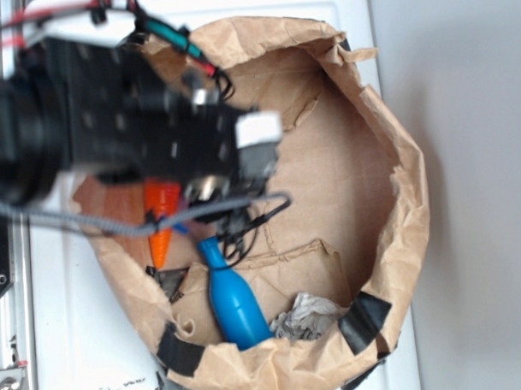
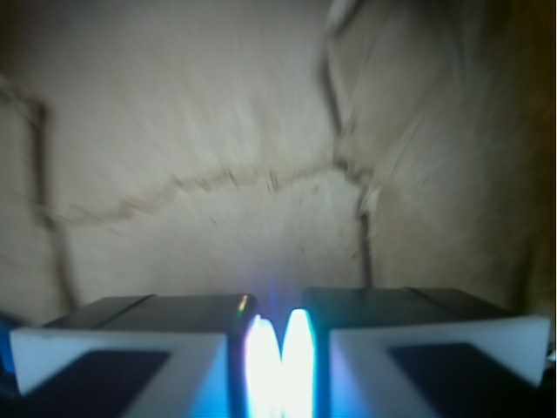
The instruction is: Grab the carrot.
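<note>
In the exterior view you see the black arm reaching in from the left over a crumpled brown paper bag that lies open on the white tabletop. The bag's rim carries patches of black tape.

The carrot lies inside the bag at its left side, point toward the bottom of the frame. Its upper end is hidden under the arm, so you see only the orange tapered part. A blue bottle lies just beside the carrot to its right, neck toward the arm. A piece of crumpled grey paper sits right of the bottle's base.

In the wrist view you see the 2 fingers at the bottom edge, close together with a narrow gap between them. The gap shows only a bright glare, and nothing is held there. Beyond the gripper you see blurred, creased brown paper.
</note>
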Available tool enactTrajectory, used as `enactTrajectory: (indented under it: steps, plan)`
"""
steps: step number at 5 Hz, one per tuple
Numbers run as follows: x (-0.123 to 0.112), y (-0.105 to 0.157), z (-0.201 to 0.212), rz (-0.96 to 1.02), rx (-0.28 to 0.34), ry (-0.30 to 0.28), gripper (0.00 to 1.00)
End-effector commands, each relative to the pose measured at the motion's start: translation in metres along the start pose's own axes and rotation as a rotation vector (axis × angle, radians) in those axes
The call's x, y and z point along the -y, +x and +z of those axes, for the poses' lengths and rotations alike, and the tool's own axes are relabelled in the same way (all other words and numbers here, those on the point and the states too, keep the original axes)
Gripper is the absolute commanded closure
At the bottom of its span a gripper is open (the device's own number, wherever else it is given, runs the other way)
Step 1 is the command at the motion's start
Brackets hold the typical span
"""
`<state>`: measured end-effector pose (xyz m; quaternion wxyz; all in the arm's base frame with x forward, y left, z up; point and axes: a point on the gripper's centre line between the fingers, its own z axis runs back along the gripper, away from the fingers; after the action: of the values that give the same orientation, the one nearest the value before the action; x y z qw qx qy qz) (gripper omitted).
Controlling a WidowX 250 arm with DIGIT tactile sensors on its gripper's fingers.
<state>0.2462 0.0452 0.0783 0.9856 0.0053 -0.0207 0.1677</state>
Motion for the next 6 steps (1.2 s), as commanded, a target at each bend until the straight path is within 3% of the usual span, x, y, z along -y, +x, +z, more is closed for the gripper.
enactTrajectory:
  steps: [1, 2, 3, 4, 6]
  plan:
    - [-0.014, 0.01, 0.054, -0.017, 0.024, -0.111, 1.0]
    - [-0.011, 0.007, 0.06, -0.033, 0.042, -0.091, 1.0]
    - [-0.01, 0.003, 0.053, -0.02, 0.057, -0.067, 0.0]
    - [-0.007, 0.001, 0.043, -0.024, 0.07, -0.04, 0.0]
    - [-0.012, -0.008, 0.02, -0.031, 0.008, 0.069, 0.0]
